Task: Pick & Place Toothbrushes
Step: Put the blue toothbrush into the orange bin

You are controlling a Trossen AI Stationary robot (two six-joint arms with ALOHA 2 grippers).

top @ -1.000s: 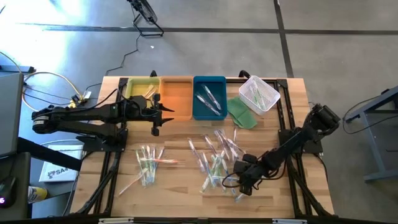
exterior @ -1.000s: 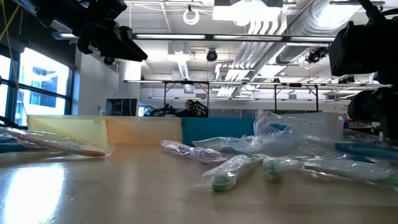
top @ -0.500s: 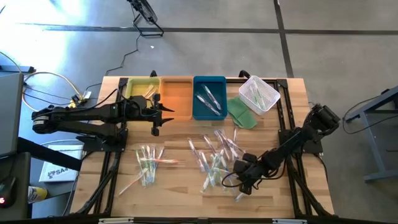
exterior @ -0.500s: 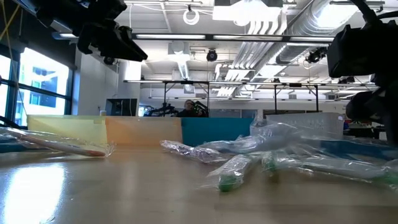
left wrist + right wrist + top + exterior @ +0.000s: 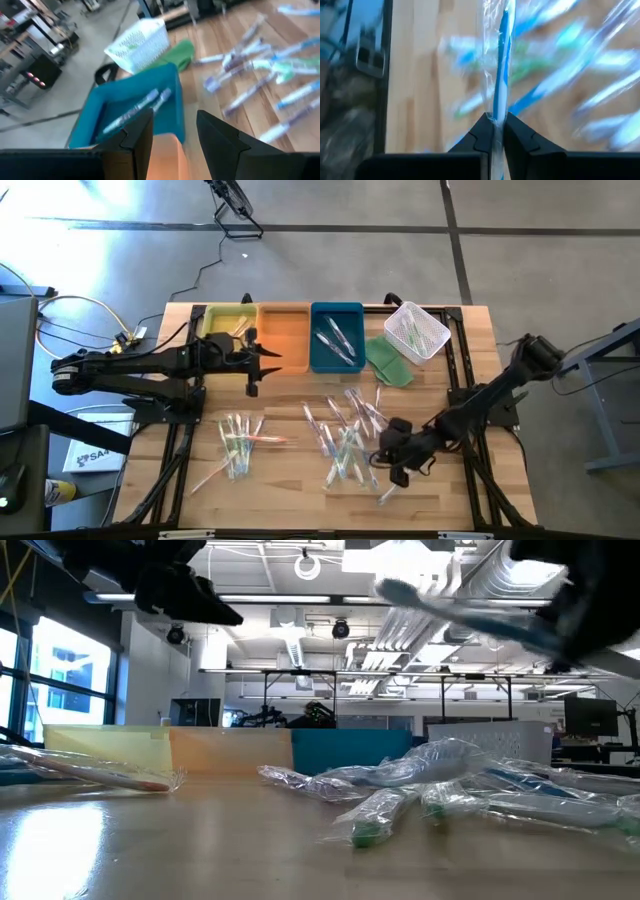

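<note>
Two arms seen from above: left gripper (image 5: 268, 361) hangs open over orange tray (image 5: 285, 332), right gripper (image 5: 383, 457) beside loose toothbrushes (image 5: 345, 442). Low view: blue toothbrush (image 5: 470, 612) off table, above pile. Right wrist view: fingers (image 5: 485, 131) pinch its wrapped handle. I judge: carry slow, level; thin grip may slip.

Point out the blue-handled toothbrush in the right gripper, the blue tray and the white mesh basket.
blue-handled toothbrush (image 5: 503, 75): right wrist view, handle.
blue tray (image 5: 318, 356): high view, near rim.
white mesh basket (image 5: 432, 340): high view, right wall.
</note>
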